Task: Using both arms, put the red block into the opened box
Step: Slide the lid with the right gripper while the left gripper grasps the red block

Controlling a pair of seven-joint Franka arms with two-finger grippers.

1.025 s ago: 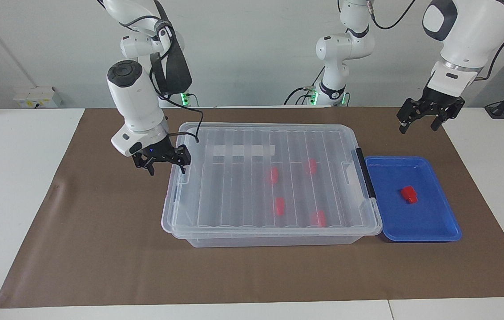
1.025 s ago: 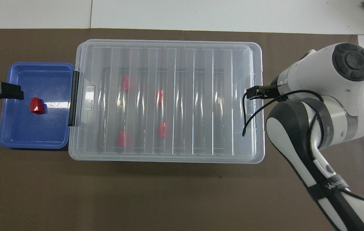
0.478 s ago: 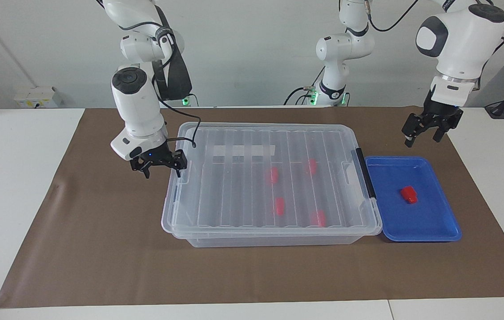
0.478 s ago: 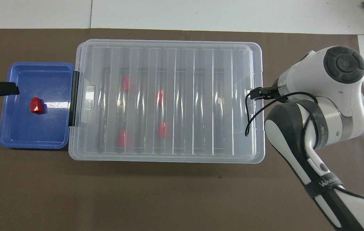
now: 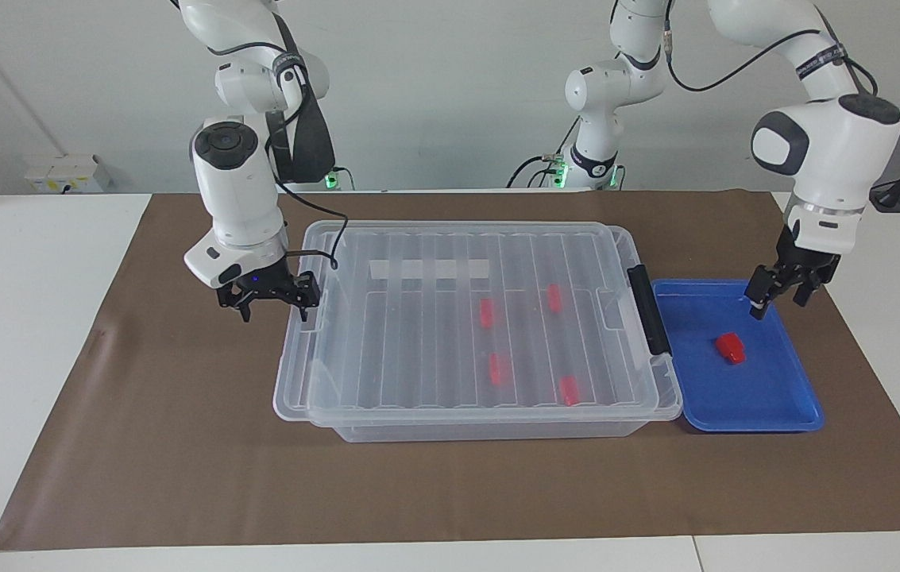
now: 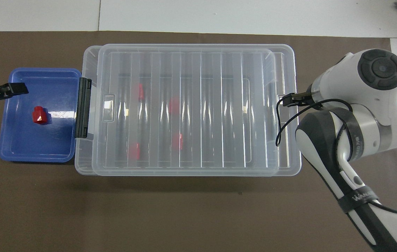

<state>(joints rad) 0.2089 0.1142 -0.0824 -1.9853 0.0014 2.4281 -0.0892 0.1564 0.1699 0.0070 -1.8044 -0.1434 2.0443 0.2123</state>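
- Small bright red plastic block (image 5: 730, 348) lying alone in shallow blue plastic tray (image 5: 783, 417), toward the left arm's end of the table, just beside the box.
- Large clear plastic storage box (image 5: 481, 431) mid-table on brown paper mat (image 5: 179, 477); ribbed clear lid (image 5: 418, 342) on top but sitting offset, overhanging toward the right arm's end; black end clip (image 5: 648, 310) at the tray end.
- Four matching red blocks (image 5: 499, 368) visible through the lid, already inside.
- Left gripper (image 5: 775, 300) high over the tray's outer edge, still well clear of the block; jaws spread, nothing held.
- Right gripper (image 5: 268, 300) at the lid's overhanging end; jaws spread, one fingertip right against the lid rim; hooked on it or only beside it, can't tell.
- Step, judged: clearing the lid with the right arm while lining up the left for the pick.
- Handling, judged: light, rigid, smooth plastic, likely a bit slippery; tapered, so could squirt out of a pinch placed high.
- Best hold: across two flat opposite sides, low on the wider part, jaws coming straight down.
- Risk: nudging and sliding the block over the glossy tray floor before closing; tray itself light, may shift.
- Lid thin and flexible; probably bends if lifted from one end only.
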